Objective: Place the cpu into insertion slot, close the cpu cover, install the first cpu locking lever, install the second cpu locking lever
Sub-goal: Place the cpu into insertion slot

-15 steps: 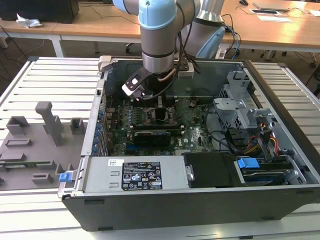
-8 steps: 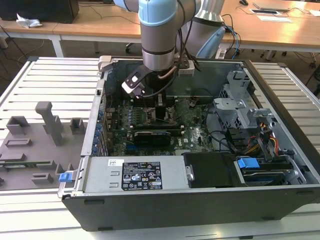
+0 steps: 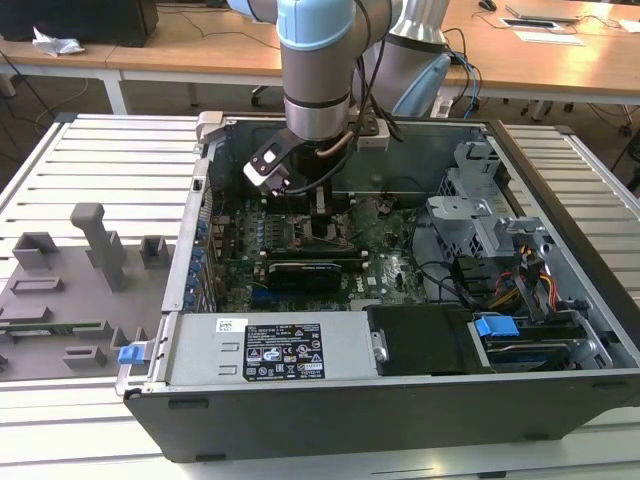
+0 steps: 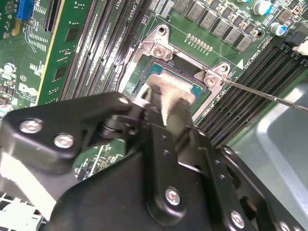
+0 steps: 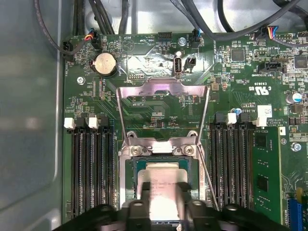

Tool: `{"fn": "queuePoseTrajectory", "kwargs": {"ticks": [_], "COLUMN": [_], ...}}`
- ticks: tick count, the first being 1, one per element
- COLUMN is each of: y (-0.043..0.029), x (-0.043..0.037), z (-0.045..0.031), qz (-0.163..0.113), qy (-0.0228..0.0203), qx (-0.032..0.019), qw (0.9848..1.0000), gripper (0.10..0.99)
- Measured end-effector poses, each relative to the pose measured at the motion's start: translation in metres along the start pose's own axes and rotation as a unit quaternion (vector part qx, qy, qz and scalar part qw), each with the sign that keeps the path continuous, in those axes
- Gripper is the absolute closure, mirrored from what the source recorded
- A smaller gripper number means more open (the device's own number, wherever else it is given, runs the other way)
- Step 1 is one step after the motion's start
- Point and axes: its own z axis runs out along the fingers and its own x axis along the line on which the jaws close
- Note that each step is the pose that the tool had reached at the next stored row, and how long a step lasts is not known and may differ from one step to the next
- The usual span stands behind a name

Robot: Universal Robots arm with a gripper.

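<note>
Inside an open computer case [image 3: 400,412], the gripper [image 4: 162,101] is closing just above the chip [image 5: 156,175] in the socket [image 5: 129,168]; any tilt could bend its pins.

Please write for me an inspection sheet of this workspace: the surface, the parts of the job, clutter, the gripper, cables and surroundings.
Surface: slatted metal table bearing an open computer case.
Job's things: chip at the socket, whether it is fully seated cannot be told; cover flipped open; thin lever standing free beside the socket.
Clutter: grey fixture tray on the table, at the exterior view's left.
Gripper: gripper directly at the chip.
Cables: coloured wires inside the case; black cables along the board's edge.
Surroundings: wooden desks behind the table.
</note>
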Motion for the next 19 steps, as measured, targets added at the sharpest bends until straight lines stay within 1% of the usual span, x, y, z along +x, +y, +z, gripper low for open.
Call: {"fn": "queuePoseTrajectory", "kwargs": {"ticks": [1,4,11,15,19], "y": [0.0,0.0,0.0001,-0.0001,-0.0002], "x": [0.0,0.0,0.0002,0.0003,0.0003], "z": [-0.0001,-0.0003,-0.0008,0.0012,0.0017], "qz": [0.0,0.0,0.0,0.0,0.0], "qy": [0.0,0.0,-0.0002,0.0,0.0], "qx": [0.0,0.0,0.0001,0.0,0.0], "qw": [1.0,1.0,1.0,1.0,1.0], "gripper": [0.792,0.973,0.98,0.98,0.98]}}
